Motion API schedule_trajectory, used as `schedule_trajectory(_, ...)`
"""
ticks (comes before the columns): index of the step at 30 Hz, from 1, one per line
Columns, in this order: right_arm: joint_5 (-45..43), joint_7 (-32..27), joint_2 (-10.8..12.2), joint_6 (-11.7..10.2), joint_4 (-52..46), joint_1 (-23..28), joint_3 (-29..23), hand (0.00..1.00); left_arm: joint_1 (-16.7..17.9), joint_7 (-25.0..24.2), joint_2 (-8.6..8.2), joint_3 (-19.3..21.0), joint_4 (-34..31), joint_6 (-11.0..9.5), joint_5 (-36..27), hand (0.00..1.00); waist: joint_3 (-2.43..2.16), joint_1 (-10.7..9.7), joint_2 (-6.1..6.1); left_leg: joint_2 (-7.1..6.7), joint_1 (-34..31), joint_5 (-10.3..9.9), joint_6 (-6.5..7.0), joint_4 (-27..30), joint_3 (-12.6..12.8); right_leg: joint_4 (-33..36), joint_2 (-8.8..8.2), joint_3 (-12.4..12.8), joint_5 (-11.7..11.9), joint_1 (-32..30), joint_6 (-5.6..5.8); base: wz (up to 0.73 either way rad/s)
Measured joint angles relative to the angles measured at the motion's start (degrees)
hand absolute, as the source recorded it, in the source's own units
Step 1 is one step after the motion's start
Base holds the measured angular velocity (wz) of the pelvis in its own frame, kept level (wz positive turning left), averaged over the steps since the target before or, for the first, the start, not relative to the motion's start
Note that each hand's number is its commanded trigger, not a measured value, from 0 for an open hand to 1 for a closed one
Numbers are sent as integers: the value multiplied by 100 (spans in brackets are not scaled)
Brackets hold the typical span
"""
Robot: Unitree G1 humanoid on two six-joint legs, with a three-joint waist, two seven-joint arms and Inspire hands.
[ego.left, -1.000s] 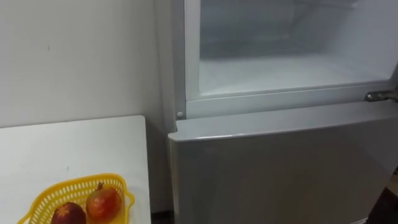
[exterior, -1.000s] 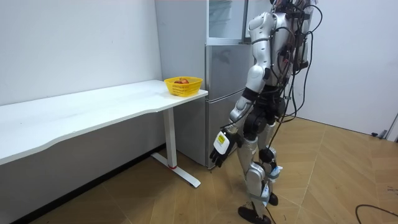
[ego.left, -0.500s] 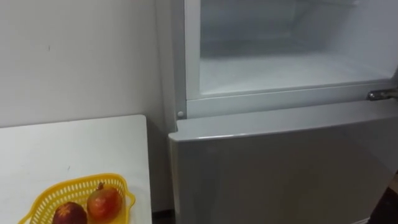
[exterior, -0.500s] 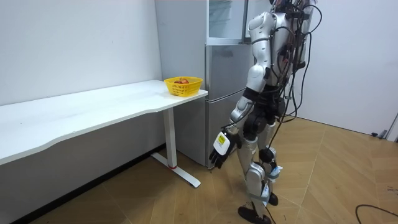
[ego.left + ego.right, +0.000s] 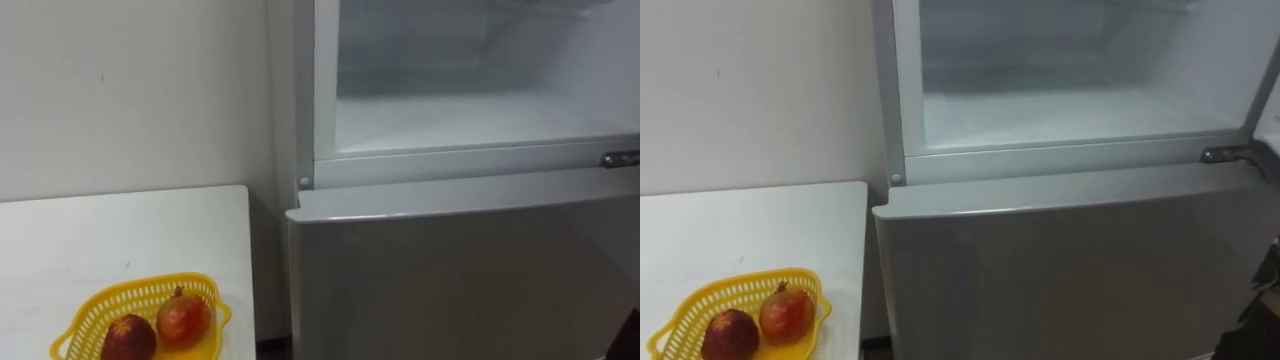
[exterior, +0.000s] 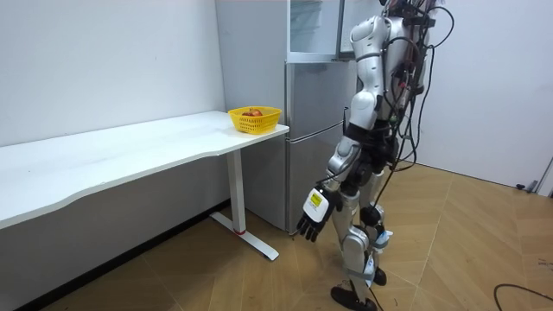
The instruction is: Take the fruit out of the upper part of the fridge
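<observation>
fridge (image 5: 450, 262) open, rm view: left hand (image 6: 314, 212) hanging

Soft, even indoor light; bright glow inside the upper fridge compartment (image 5: 470, 110).

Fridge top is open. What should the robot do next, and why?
Probably look higher into the upper fridge: the shelf in sight is bare, two fruits lie in the basket, and the left hand hangs low, open.

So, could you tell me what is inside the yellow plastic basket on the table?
A dark red round fruit and a lighter orange-red round fruit lie side by side in the yellow plastic basket. Its floor beneath them is bare.
</observation>
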Motion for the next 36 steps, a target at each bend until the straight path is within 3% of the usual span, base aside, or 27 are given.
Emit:
schedule_trajectory(15,-769,515,0,190,0,-69,202,0,21,-17,-1,-5,135,4,22,0,-3,-8,-35,11,-4,0,0,85,-24,14,-6,-46,-3,23,-9,0)
schedule_trajectory(19,-1429,589,-1,238,-2,-69,288,0,-8,-14,-6,-6,161,22,23,0,8,26,-57,12,12,0,0,83,-17,20,-6,-29,-1,28,-11,-3)
schedule_trajectory(30,-2037,675,-3,244,-56,-294,1066,0,-9,-10,-63,-169,237,98,10,0,32,183,-13,12,109,0,0,80,-109,10,-9,-81,15,194,-23,2)
schedule_trajectory(36,-2520,940,-6,376,-54,-538,1467,0,-11,-166,-78,-288,234,152,15,0,45,333,8,4,93,3,-3,83,-302,8,-7,-208,12,219,-30,12)
